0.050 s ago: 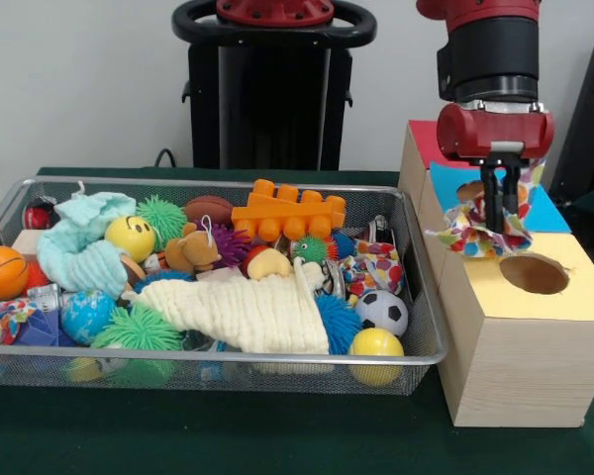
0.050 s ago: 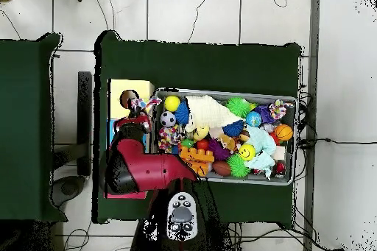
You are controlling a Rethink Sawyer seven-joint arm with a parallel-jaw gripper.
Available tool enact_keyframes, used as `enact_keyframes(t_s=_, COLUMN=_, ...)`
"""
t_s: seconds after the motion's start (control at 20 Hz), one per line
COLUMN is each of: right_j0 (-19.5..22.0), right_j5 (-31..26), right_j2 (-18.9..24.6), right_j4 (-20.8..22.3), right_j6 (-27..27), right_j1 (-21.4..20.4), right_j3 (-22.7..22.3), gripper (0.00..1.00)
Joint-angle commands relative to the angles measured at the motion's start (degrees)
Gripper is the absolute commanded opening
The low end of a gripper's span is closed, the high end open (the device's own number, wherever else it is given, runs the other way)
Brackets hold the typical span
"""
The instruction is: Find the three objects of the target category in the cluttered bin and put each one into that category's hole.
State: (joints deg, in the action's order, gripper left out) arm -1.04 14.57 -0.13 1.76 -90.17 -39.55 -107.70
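Observation:
My gripper (image 1: 500,220) hangs over the wooden boxes to the right of the bin, shut on a polka-dot cloth (image 1: 478,240). The cloth dangles between the hole in the blue-topped box (image 1: 469,190) and the hole in the yellow-topped box (image 1: 533,274), low over the box tops. In the overhead view the same cloth (image 2: 144,104) shows beside the yellow box top (image 2: 118,90), past the end of the red arm (image 2: 131,161). A second polka-dot cloth (image 1: 370,269) lies in the wire bin (image 1: 228,362) near its right end.
The bin is crowded: a cream cloth (image 1: 249,313), light blue cloth (image 1: 84,243), orange block (image 1: 288,210), soccer ball (image 1: 381,312), yellow ball (image 1: 376,345), smiley ball (image 1: 131,237), basketball (image 1: 0,272) and spiky balls. A red-topped box (image 1: 428,143) stands behind the blue one.

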Motion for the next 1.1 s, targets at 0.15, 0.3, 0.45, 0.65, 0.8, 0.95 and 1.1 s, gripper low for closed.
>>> enact_keyframes(t_s=0.15, right_j0=2.00, right_j5=-5.63, right_j2=5.89, right_j4=1.22, right_j6=-8.83, right_j1=-0.15, right_j3=1.24, gripper=0.00)
enact_keyframes(t_s=0.3, right_j0=2.20, right_j5=-5.42, right_j2=6.51, right_j4=0.83, right_j6=-9.21, right_j1=-0.47, right_j3=1.78, gripper=0.00)
enact_keyframes(t_s=0.45, right_j0=4.05, right_j5=-4.10, right_j2=9.45, right_j4=2.15, right_j6=-10.12, right_j1=-0.81, right_j3=1.23, gripper=0.00)
enact_keyframes(t_s=0.65, right_j0=6.56, right_j5=-1.49, right_j2=13.92, right_j4=3.68, right_j6=-11.85, right_j1=-0.15, right_j3=0.39, gripper=0.00)
enact_keyframes(t_s=0.8, right_j0=6.05, right_j5=-0.28, right_j2=14.27, right_j4=3.04, right_j6=-12.07, right_j1=1.05, right_j3=0.90, gripper=0.00)
enact_keyframes(t_s=0.95, right_j0=3.36, right_j5=0.62, right_j2=12.46, right_j4=0.63, right_j6=-11.72, right_j1=2.96, right_j3=2.67, gripper=0.00)
enact_keyframes(t_s=1.1, right_j0=2.66, right_j5=0.07, right_j2=12.43, right_j4=-0.24, right_j6=-11.59, right_j1=3.60, right_j3=3.59, gripper=0.00)
